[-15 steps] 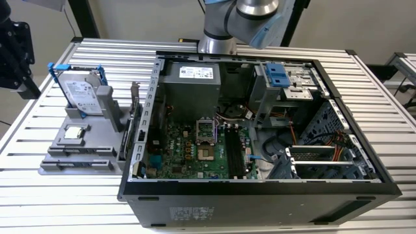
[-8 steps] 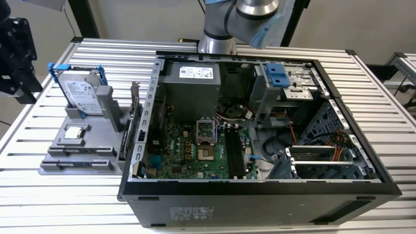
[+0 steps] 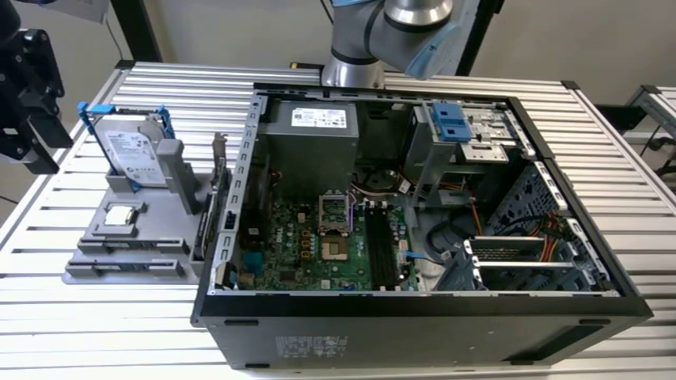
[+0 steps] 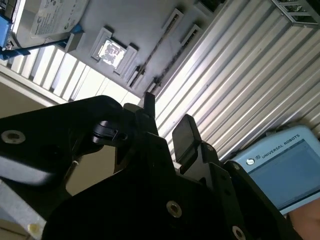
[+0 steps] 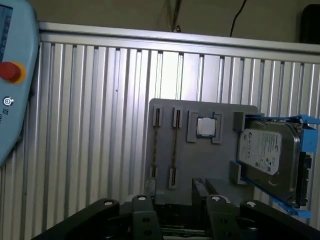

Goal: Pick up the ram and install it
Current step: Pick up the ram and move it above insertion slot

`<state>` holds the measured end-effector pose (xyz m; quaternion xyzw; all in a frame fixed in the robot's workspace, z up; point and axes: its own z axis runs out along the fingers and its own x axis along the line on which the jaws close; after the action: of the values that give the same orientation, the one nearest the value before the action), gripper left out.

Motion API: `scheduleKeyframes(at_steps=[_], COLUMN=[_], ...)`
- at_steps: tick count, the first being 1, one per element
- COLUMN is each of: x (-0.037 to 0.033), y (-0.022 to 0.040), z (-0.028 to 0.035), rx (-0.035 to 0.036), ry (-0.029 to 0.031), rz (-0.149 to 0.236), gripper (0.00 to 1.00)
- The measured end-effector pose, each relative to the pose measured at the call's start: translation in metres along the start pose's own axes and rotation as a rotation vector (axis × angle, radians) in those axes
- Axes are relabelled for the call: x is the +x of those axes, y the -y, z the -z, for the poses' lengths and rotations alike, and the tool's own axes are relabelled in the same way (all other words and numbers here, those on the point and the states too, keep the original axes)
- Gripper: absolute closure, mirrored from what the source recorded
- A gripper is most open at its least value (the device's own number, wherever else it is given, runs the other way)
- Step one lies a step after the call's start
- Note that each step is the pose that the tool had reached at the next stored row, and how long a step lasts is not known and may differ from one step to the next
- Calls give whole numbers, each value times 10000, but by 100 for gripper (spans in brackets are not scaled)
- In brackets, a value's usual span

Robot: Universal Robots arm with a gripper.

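In the exterior view the arm (image 3: pixel 407 32) stands with a grey joint and a pale blue cap. In the second wrist view the black gripper (image 4: pixel 167 120) holds its two fingers (image 4: pixel 186 134) apart, jaws parted.

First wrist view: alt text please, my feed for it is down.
The open, empty gripper faces a grey parts holder on a ribbed metal table. The holder carries two thin ram sticks on edge, a processor chip and a hard drive in a blue frame.
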<state>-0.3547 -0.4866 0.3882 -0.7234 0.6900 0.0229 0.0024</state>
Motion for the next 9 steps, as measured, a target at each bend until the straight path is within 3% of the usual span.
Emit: scheduleKeyframes(at_steps=[9], x=[-49], y=[3], z=[-72], rx=[125], ry=[-28], rz=[-47], gripper=[0])
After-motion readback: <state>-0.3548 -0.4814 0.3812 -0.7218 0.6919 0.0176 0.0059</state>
